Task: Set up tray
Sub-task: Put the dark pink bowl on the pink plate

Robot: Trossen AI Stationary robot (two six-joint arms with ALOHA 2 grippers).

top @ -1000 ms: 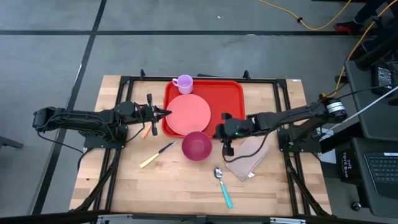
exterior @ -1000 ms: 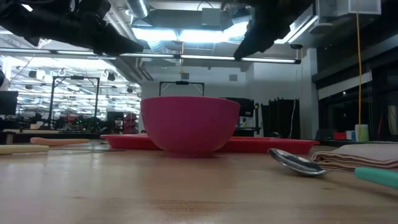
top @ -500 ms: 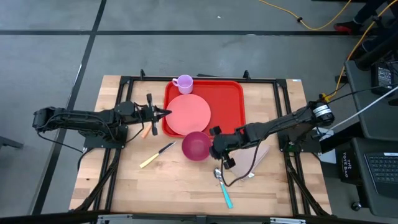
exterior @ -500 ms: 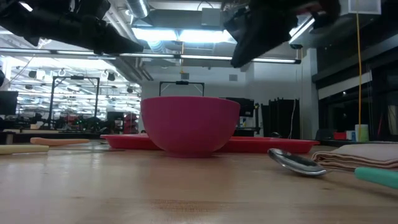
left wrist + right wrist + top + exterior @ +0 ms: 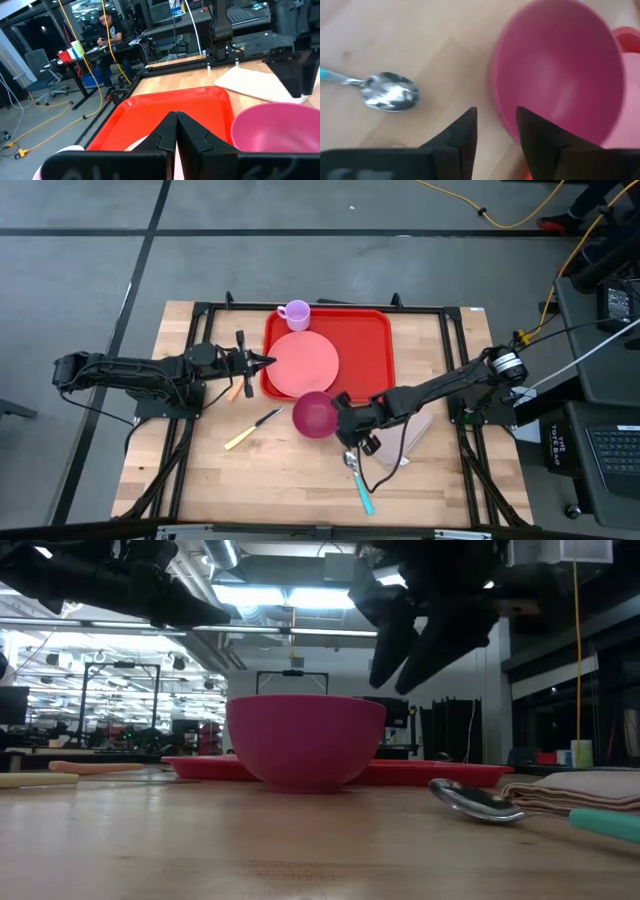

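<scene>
On the bench (image 5: pixel 200 480): one red tray (image 5: pixel 372 345), one salmon-pink plate (image 5: pixel 304 363), one magenta bowl (image 5: pixel 315 415), one lilac cup (image 5: pixel 296 313), one spoon with a teal handle (image 5: pixel 357 478), one knife with a yellow handle (image 5: pixel 250 430), one folded beige napkin (image 5: pixel 412 432), one orange-handled utensil (image 5: pixel 236 389). Two arms, each with one tool.

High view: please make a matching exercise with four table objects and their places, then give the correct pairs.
Things:
1. lilac cup
2. pink plate
3. magenta bowl
4. spoon

Places:
A. on the wood, touching the tray's near edge
B. on the wood, near the table's front edge
C. at the tray's far left corner
D. on the tray's left part

Pairs: 1-C, 2-D, 3-A, 4-B
</scene>
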